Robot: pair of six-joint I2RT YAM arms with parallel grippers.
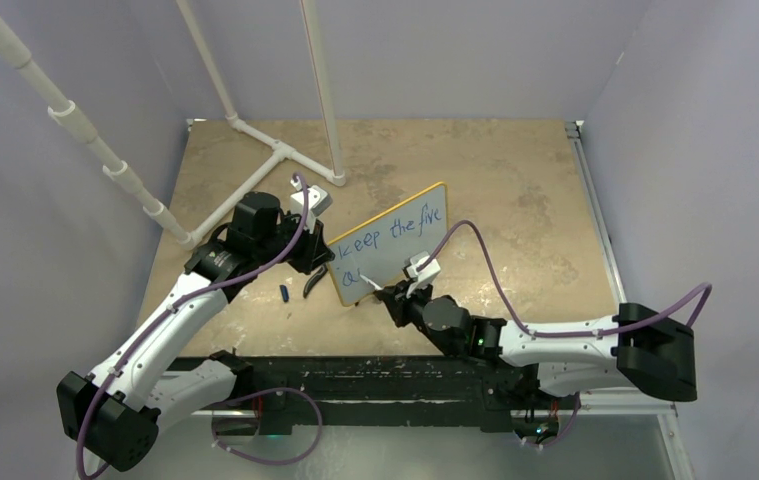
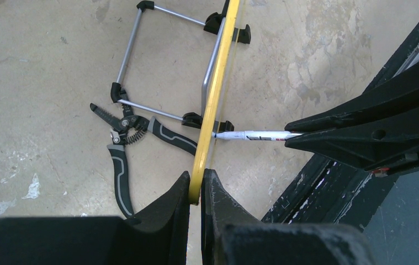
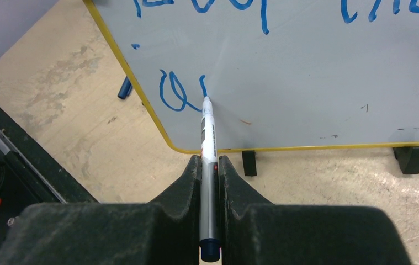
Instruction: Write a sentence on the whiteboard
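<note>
From above, the whiteboard (image 1: 395, 240) was seen standing upright near the middle of the bench (image 1: 515, 170), set at an angle, its face turned toward the near edge. The sentence (image 1: 387, 232) read "keep the five" in blue, with two marks of a second line beneath. A small blue cap (image 1: 284, 293) lay left of the board.

In the left wrist view, the left gripper (image 2: 196, 185) was shown clamped on the board's yellow edge. A wire stand (image 2: 135, 44) and grey-handled pliers (image 2: 127, 138) were revealed behind the board.

In the right wrist view, the right gripper (image 3: 210, 165) was seen closed on a marker (image 3: 207, 124), its tip touching the board at the second mark. Black feet (image 3: 248, 163) rested on the bench.
</note>
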